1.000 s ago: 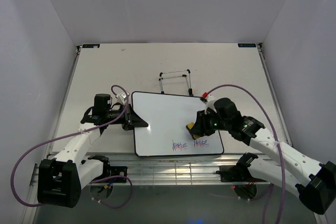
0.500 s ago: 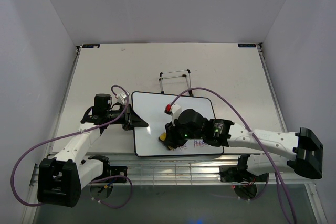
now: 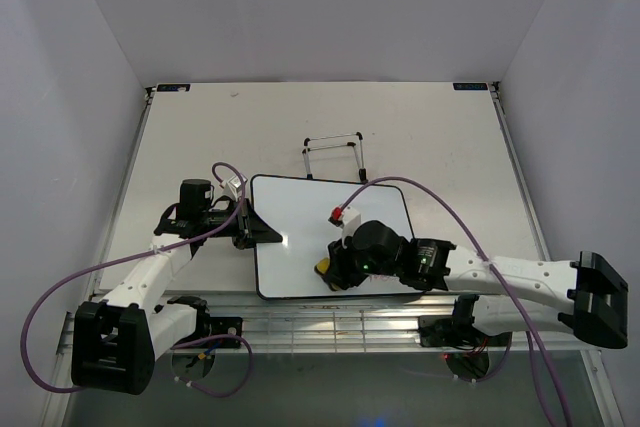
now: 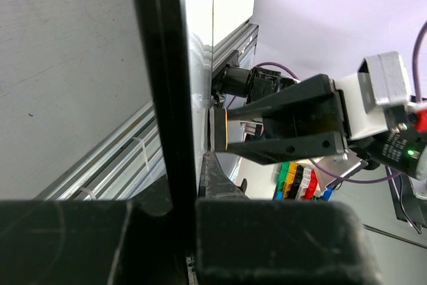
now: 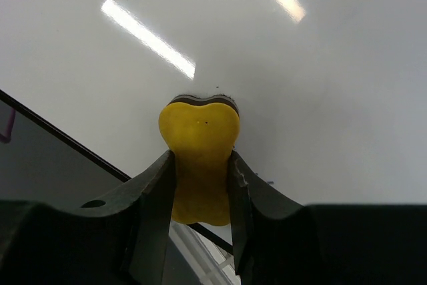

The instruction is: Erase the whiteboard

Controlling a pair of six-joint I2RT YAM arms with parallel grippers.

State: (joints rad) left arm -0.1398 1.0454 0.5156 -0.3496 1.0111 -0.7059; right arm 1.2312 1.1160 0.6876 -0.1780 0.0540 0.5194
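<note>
Pale desk [image 3: 200, 127], whiteboard [image 3: 320, 212] propped up at its near edge: stiff, light, glossy, likely to skate, so my left gripper [image 3: 270, 235] clamps its left frame while my right gripper [image 3: 332, 273] pinches the soft eraser [image 5: 199, 135] onto it.

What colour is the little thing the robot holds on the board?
Yellow. The eraser has a dark bottom layer. The right wrist view shows it best.

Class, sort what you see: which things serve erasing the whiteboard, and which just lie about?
In use: whiteboard; yellow eraser, held by right fingers; left fingers, clamping the board's edge; wire stand, propping the board up from behind.
Lying about: nothing on the desk.
</note>
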